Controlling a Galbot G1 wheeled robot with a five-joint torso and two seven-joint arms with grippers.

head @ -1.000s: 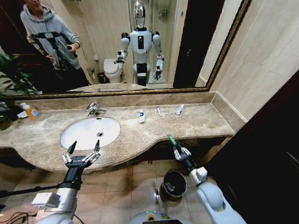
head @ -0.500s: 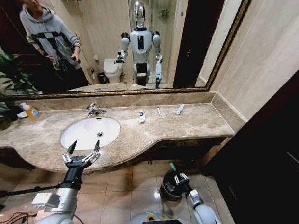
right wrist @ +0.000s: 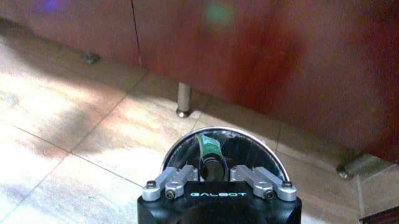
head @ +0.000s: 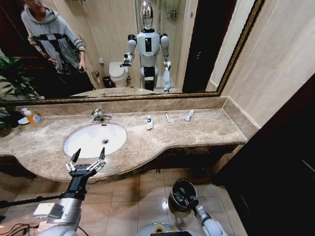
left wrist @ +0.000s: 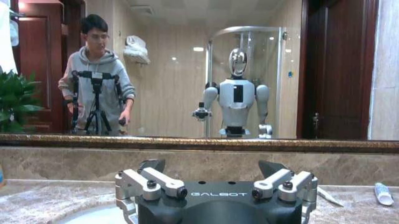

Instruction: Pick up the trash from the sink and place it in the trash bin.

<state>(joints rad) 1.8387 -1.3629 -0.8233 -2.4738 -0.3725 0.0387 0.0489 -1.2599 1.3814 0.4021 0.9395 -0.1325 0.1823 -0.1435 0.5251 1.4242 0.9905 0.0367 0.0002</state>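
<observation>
Holding dark-green tube (right wrist: 210, 148) pinched in right gripper (right wrist: 215, 173) over trash bin (right wrist: 265, 150), not dropped yet (left gripper (head: 86, 163) spread wide, empty, at sink (head: 85, 140) edge); three toiletries (head: 149, 122) left on marble counter (head: 209, 127).

Both grippers share one build: a black housing lettered GALBOT in white, silver metal finger links fastened with dark round screws, and black pointed fingertips. This applies to the left gripper (left wrist: 215, 170) and the right gripper (right wrist: 213, 168). The forearms are light grey with rounded shells.
</observation>
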